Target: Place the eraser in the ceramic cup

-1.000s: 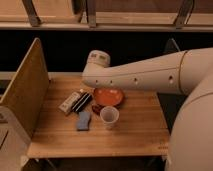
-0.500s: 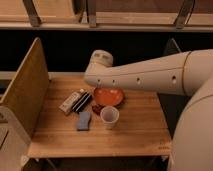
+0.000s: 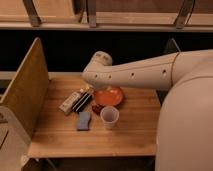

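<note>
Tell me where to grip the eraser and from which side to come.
Probably grip the eraser across its narrow width at mid-length, coming from above: it lies flat on the table, with the white packet close alongside. The gripper hangs just over its far end.

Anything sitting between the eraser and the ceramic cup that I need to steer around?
Yes: a small dark red object lies between the eraser and the ceramic cup. The orange bowl sits behind that line, the blue pad in front of it. The hand hangs over the eraser's far end.
</note>
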Motion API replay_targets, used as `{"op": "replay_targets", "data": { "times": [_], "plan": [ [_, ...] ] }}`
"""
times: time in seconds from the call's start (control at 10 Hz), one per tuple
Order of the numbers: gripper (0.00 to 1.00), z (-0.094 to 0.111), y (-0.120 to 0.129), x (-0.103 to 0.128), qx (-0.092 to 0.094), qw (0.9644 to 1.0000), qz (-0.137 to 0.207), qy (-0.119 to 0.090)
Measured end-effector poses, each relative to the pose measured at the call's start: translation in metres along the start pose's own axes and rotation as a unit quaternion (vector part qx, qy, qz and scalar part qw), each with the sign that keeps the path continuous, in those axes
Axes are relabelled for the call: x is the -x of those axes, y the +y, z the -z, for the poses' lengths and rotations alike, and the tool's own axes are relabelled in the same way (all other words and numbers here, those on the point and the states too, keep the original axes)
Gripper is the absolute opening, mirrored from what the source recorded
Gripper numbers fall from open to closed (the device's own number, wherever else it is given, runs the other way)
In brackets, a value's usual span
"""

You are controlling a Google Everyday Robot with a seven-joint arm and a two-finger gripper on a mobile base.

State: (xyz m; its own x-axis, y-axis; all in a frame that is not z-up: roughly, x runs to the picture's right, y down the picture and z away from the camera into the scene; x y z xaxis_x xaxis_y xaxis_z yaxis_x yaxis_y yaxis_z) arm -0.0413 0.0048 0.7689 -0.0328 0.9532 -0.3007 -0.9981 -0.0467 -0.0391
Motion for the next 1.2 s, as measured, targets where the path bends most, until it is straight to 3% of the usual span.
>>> {"op": "replay_targets", "data": {
  "times": [0.2, 0.6, 1.1, 1.2],
  "plan": [
    [0.7, -0.025, 0.015, -0.004, 0.01, 0.9995, 0.01, 0.029],
    [0.7, -0.062, 0.044, -0.015, 0.011, 0.9961, 0.046, 0.075],
    [0.7, -0.102, 0.085, -0.032, -0.005, 0.9857, 0.114, 0.124],
    [0.7, -0.104, 0.086, -0.033, -0.007, 0.9849, 0.117, 0.127]
  ]
}}
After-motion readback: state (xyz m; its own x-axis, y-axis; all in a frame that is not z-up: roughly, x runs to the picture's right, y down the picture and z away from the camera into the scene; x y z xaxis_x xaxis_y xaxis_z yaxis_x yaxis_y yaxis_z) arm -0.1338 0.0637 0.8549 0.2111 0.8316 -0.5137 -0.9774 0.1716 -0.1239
